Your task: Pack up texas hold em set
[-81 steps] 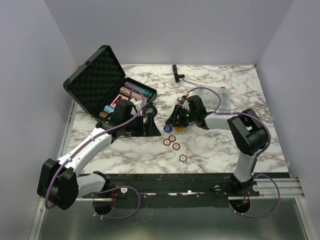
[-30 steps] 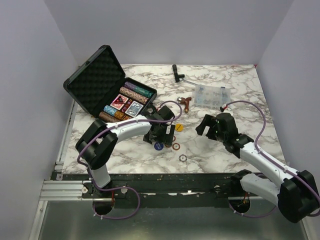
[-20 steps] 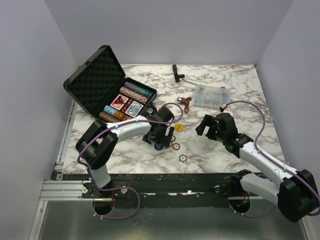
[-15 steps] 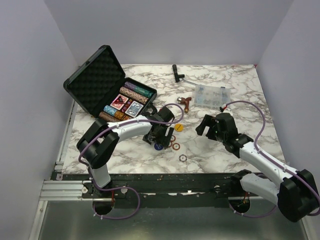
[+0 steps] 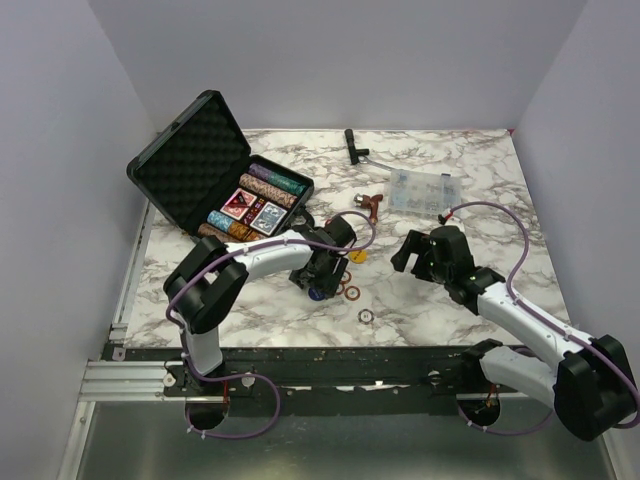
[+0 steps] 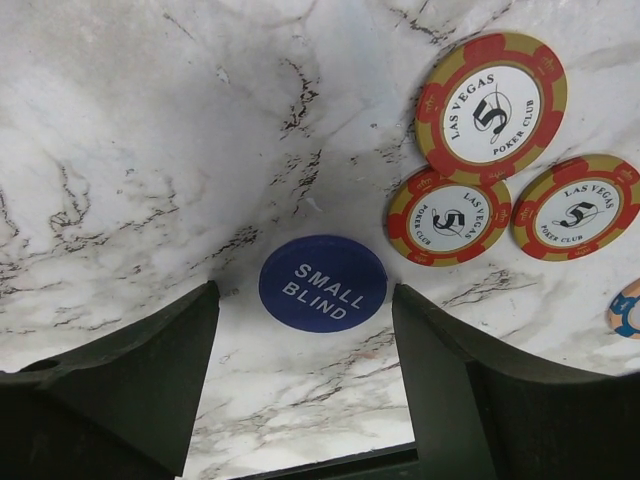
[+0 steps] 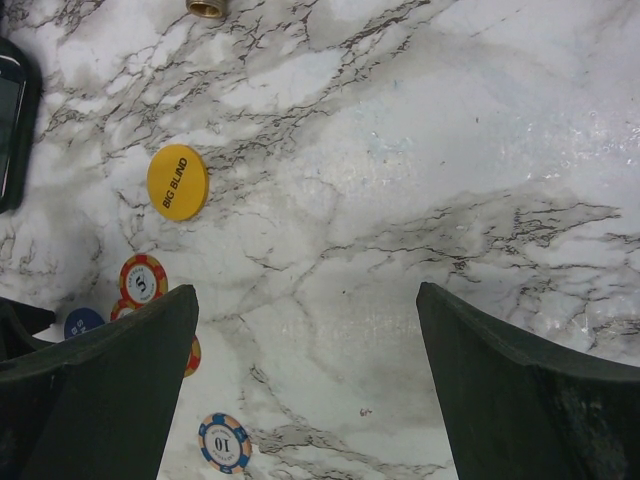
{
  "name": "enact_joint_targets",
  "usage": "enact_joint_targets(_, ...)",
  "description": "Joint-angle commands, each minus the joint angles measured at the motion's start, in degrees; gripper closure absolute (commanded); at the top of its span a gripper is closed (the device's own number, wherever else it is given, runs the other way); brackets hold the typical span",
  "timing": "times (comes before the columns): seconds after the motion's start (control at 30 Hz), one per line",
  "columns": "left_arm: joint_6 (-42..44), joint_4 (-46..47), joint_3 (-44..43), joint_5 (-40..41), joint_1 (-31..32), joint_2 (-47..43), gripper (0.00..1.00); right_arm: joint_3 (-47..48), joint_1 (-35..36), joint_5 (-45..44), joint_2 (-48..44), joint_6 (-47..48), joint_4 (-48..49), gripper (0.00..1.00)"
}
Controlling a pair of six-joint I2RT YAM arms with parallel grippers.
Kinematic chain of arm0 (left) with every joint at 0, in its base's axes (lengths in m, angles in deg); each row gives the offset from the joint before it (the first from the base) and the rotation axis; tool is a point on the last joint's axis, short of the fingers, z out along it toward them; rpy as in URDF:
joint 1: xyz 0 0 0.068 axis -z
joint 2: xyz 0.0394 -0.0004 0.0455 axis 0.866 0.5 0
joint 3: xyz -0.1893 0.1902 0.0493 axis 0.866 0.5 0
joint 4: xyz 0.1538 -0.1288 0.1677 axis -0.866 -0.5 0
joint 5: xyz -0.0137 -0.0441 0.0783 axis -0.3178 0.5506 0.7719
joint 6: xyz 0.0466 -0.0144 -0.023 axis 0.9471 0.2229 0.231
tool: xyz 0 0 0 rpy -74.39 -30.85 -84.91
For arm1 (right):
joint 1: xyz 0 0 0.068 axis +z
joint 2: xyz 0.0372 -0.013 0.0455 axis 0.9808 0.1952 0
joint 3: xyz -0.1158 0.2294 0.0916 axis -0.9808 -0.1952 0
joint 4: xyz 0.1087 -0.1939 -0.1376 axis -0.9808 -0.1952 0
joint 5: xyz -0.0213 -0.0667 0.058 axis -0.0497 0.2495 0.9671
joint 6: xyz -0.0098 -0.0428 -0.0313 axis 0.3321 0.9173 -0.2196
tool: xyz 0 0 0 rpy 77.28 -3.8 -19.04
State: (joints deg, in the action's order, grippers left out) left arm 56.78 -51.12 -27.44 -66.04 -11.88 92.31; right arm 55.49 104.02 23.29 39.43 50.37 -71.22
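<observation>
The black briefcase (image 5: 190,165) lies open at the back left with its foam lid up. It holds rows of poker chips (image 5: 272,183) and card decks (image 5: 266,217). My left gripper (image 5: 318,281) is open and low over the table, and the blue SMALL BLIND chip (image 6: 322,283) lies flat just ahead of its fingertips. Three red 5 chips (image 6: 491,104) lie beside it. The yellow BIG BLIND chip (image 5: 357,256) and a blue 10 chip (image 7: 223,441) lie loose nearby. My right gripper (image 5: 413,252) is open and empty, to the right of the chips.
A clear compartment box (image 5: 424,189) stands at the back right. A black tool (image 5: 353,145) lies at the back edge and a copper fitting (image 5: 369,204) sits in front of it. Grey walls close in the table on both sides.
My left arm has come down to the loose chips and settled lower at the blue chip. My right arm has pulled back to the right and stayed still over the last second.
</observation>
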Motion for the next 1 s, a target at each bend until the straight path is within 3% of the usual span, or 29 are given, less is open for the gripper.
enact_joint_targets(0.0, -0.85, -0.35, -0.73, -0.06, 1.97, 3.88, 0.33, -0.81, -0.18, -0.44, 0.30, -0.66, -0.22, 0.07)
enact_joint_targets(0.5, -0.34, -0.77, -0.87, 1.45, 2.07, 4.50, 0.61, -1.21, -0.15, -0.44, -0.88, -0.51, -0.25, 0.07)
enact_joint_targets(0.97, 1.45, -5.73, -5.66, 5.94, -1.82, -6.40, 0.76, -1.21, -0.19, -0.36, -1.04, -0.64, -0.35, 0.07)
